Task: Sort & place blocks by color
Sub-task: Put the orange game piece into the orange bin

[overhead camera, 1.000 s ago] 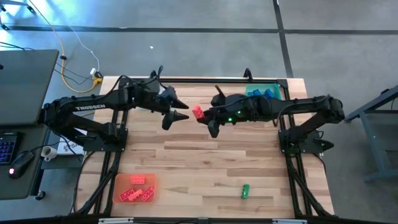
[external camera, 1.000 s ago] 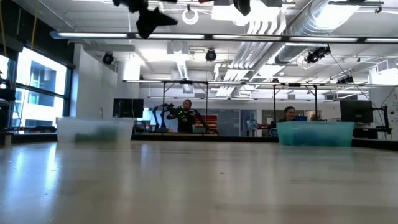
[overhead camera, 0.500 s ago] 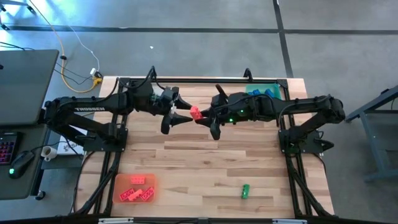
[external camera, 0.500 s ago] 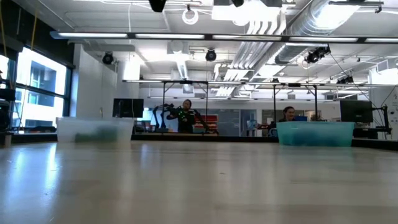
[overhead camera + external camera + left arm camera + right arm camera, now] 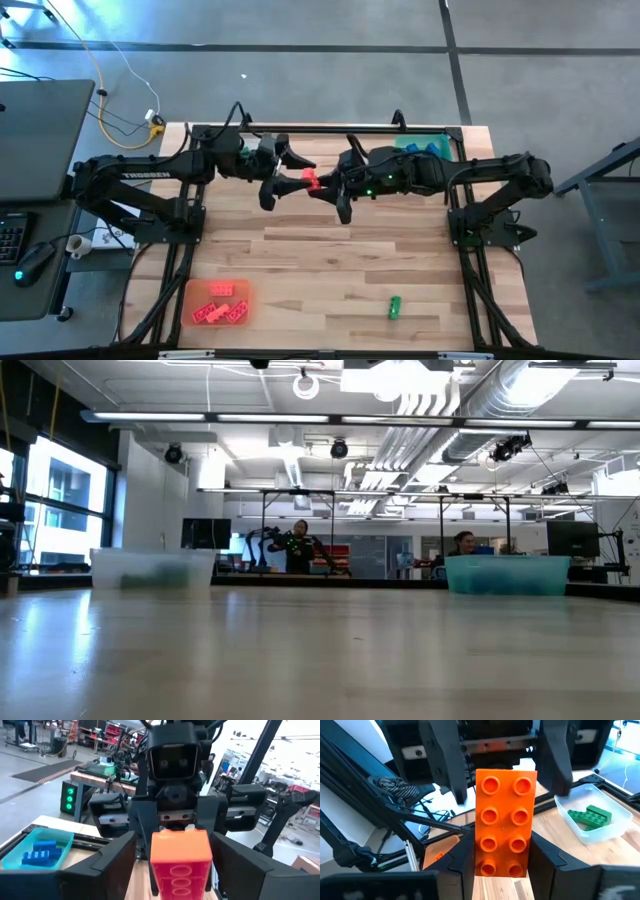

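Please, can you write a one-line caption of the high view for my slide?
Mid-air handover: right gripper holds a red block between the open fingers of the left gripper above the table.

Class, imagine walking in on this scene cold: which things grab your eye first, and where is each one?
Above the table's middle, the right gripper holds a red block out between the open fingers of the left gripper. Near the front edge, more red blocks fill an orange tray, and a lone green block lies on bare wood.

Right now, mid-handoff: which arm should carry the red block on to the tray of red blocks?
Probably left. Left gripper stands open around the red block held by the right gripper, and the tray of red blocks is on its side.
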You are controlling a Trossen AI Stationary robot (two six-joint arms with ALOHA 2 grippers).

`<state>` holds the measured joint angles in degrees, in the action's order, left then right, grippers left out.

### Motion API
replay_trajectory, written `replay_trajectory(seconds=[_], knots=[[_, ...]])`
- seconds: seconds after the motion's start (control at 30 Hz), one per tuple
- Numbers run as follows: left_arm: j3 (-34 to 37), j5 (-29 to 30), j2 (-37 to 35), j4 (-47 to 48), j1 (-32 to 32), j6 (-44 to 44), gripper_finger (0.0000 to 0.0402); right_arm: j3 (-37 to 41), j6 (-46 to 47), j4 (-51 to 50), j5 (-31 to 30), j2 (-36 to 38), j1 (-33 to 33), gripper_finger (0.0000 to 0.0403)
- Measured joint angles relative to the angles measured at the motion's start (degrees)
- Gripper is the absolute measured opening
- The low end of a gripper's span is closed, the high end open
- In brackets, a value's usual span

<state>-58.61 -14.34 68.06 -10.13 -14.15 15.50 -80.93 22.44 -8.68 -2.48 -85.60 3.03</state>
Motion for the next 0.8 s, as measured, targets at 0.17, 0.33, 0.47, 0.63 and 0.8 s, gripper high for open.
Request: replay_trajectory(seconds=[0.17,0.33,0.47,0.63,0.8], knots=[[0.0,-0.3,0.0,0.4,0.0,0.9,0.0224,0.0,0.0,1.0,0.0,0.0,0.0,0.0111],[0.0,-0.5,0.0,0.4,0.3,0.9,0.0187,0.0,0.0,1.0,0.0,0.0,0.0,0.0111],[0.0,-0.6,0.0,0.5,0.3,1.1,0.0143,0.0,-0.2,1.0,-0.1,0.0,0.0,0.0111],[0.0,-1.7,0.0,0.5,0.4,1.5,0.0108,0.0,-0.2,0.8,-0.2,0.0,0.1,0.0114],[0.0,-2.0,0.0,2.1,0.4,0.6,0.0108,0.0,2.0,0.8,-0.2,0.0,0.0,0.0190]])
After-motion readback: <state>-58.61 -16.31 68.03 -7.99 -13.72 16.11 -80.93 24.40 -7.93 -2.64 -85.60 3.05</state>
